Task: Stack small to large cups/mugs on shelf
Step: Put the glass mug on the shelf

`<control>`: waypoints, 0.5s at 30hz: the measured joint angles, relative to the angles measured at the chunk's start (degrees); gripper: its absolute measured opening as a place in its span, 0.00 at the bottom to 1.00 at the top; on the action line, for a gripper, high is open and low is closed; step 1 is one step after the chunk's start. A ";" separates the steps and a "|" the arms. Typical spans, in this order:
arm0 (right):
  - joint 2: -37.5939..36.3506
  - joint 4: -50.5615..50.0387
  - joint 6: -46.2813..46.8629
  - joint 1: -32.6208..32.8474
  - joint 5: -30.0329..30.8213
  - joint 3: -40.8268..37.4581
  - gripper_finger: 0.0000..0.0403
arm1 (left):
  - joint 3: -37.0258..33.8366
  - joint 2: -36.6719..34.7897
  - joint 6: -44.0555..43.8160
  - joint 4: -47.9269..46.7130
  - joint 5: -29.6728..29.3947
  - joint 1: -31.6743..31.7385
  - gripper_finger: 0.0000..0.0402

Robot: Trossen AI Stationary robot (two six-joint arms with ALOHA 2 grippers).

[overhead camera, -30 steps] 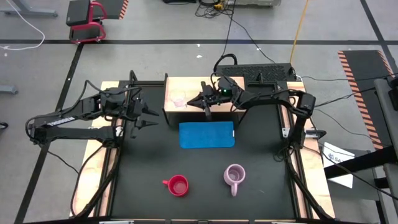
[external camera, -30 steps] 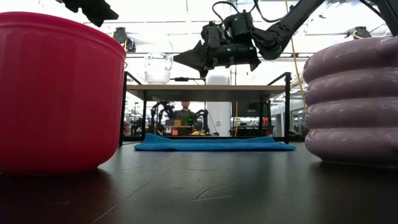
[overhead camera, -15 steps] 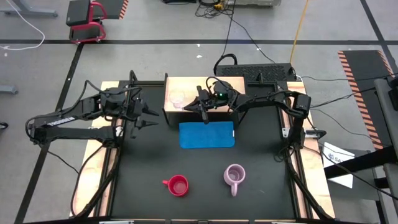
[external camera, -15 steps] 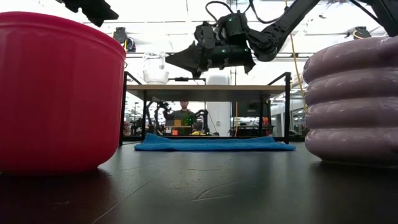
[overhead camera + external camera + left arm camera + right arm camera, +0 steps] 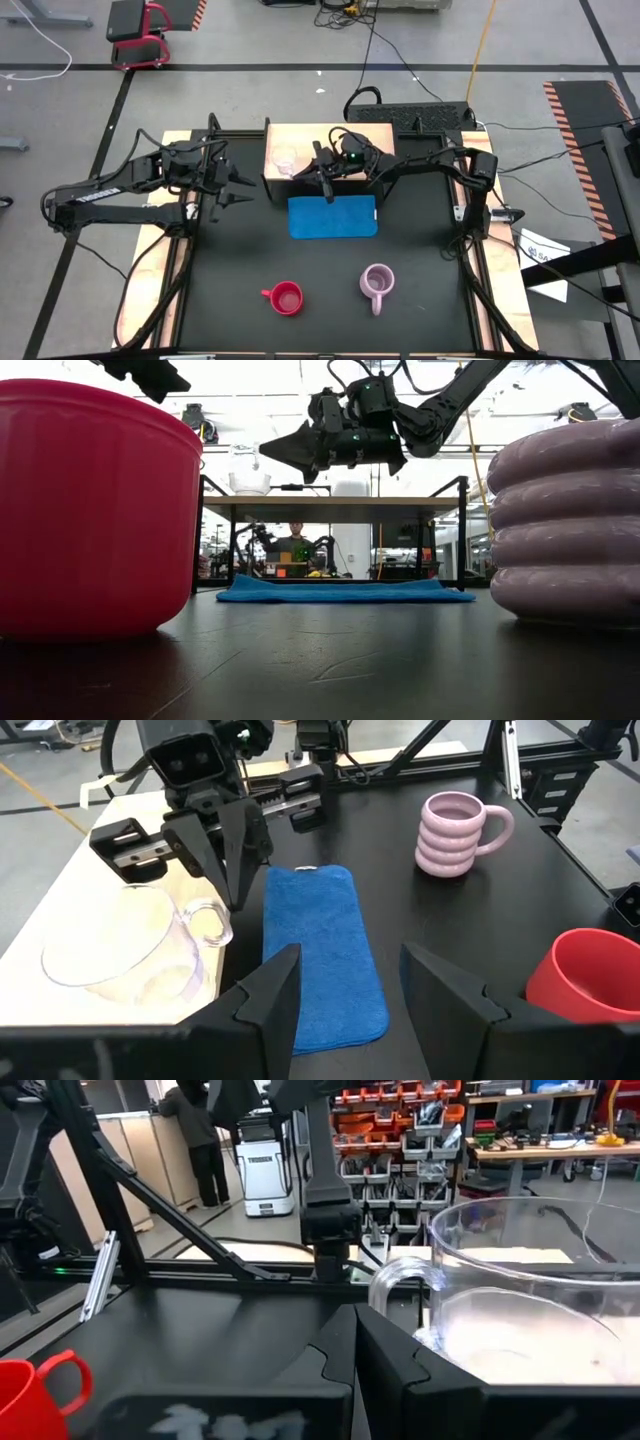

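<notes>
You have the glass cup (image 5: pixel 285 158) standing upright on the wooden shelf (image 5: pixel 300 135), toward its left end, and it looks empty. Your right gripper (image 5: pixel 304 173) hangs over the shelf just beside that cup, its fingers pressed together with nothing between them; from the left wrist view its tips sit right by the cup's handle, though you cannot tell if they touch. Your left gripper (image 5: pixel 240 190) waits off the shelf's left side, fingers partly spread and holding nothing. Below the shelf lies the blue cloth (image 5: pixel 333 216). Near the table's front edge you see the red mug (image 5: pixel 285 297) and the lilac mug (image 5: pixel 377 283), apart from each other, both upright and empty.
</notes>
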 joint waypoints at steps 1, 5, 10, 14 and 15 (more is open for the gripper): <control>0.00 0.12 -0.02 0.00 0.01 0.00 0.00 | 0.00 -0.02 0.00 0.00 0.00 0.00 0.43; 0.00 0.74 -0.02 -0.02 0.02 0.00 0.00 | 0.00 -0.02 0.00 0.00 0.00 0.00 0.43; 0.00 1.14 0.16 -0.04 0.02 0.00 0.00 | 0.00 -0.02 0.00 0.02 0.00 0.00 0.43; 0.00 1.65 0.36 -0.04 0.02 0.00 0.00 | 0.00 -0.02 -0.01 0.12 0.00 0.00 0.43; 0.00 1.74 0.38 -0.04 0.02 0.00 0.00 | 0.00 0.00 -0.03 0.16 0.00 0.00 0.43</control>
